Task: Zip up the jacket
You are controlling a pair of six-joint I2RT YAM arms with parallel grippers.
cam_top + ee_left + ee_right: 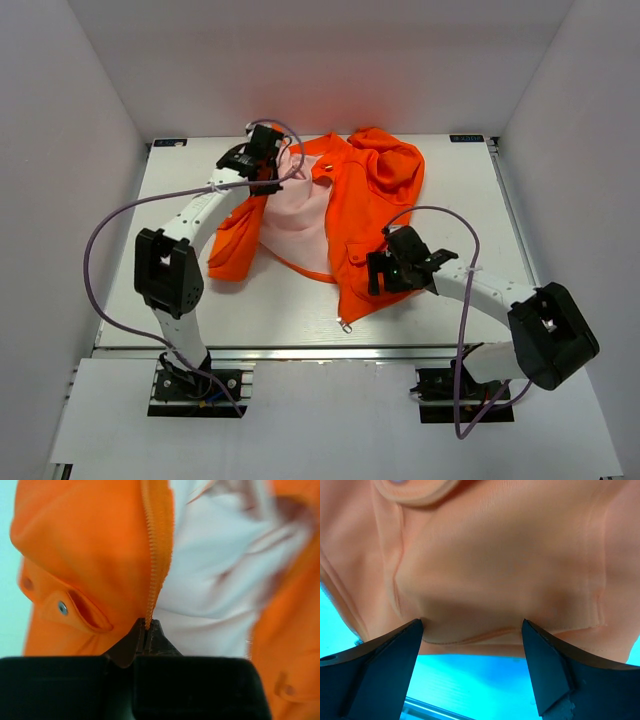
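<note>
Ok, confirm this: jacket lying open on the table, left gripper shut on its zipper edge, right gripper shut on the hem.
Wrong on the right gripper: the right wrist view shows it open, at the hem of the jacket. The rest holds.

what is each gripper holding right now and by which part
The left gripper is shut on the jacket, pinching its zipper edge. The right gripper is open at the jacket's lower edge, holding nothing.

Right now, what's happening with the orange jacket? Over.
Left gripper shut on zipper edge. Right gripper open, straddling the hem. Jacket lying open, unzipped. No obstacle seen.
</note>
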